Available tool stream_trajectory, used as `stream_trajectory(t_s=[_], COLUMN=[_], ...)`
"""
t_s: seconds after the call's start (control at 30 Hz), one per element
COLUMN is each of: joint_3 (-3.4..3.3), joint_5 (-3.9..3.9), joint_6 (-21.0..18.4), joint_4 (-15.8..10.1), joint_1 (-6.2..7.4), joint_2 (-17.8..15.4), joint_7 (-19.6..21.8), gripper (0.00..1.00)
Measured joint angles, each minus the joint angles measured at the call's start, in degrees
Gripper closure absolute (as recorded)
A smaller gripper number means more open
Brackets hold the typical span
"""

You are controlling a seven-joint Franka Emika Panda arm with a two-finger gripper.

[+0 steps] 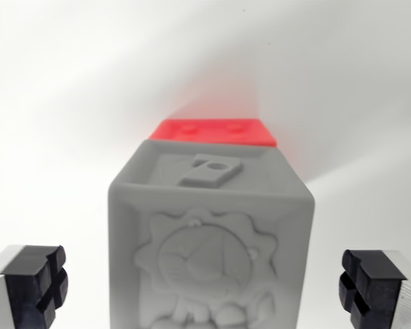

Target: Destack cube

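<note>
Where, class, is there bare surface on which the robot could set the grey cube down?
Bare white surface lies to the wrist view's left and right of the grey cube, and beyond the red cube. The middle is crowded: grey cube between the open gripper fingers.

Bright, washed-out white light with soft diagonal shadows; the red block [212, 131] behind is slightly blurred.

You see a plain white surface [68, 137] filling the background; no wall, floor edge, furniture or window can be told apart. Above the surface's centre, a soft red glow [222, 92] tints it. Grey shadow bands [356, 164] run diagonally across its right part.
</note>
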Motion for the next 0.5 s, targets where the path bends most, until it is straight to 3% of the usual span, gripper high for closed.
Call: stream_trajectory(t_s=[0.5], joint_3=[-0.17], joint_5=[-0.16], joint_6=[3.81], joint_4=[0.46], joint_1=[0.08], joint_2=[4.19], joint_7=[0.11], gripper=[0.00])
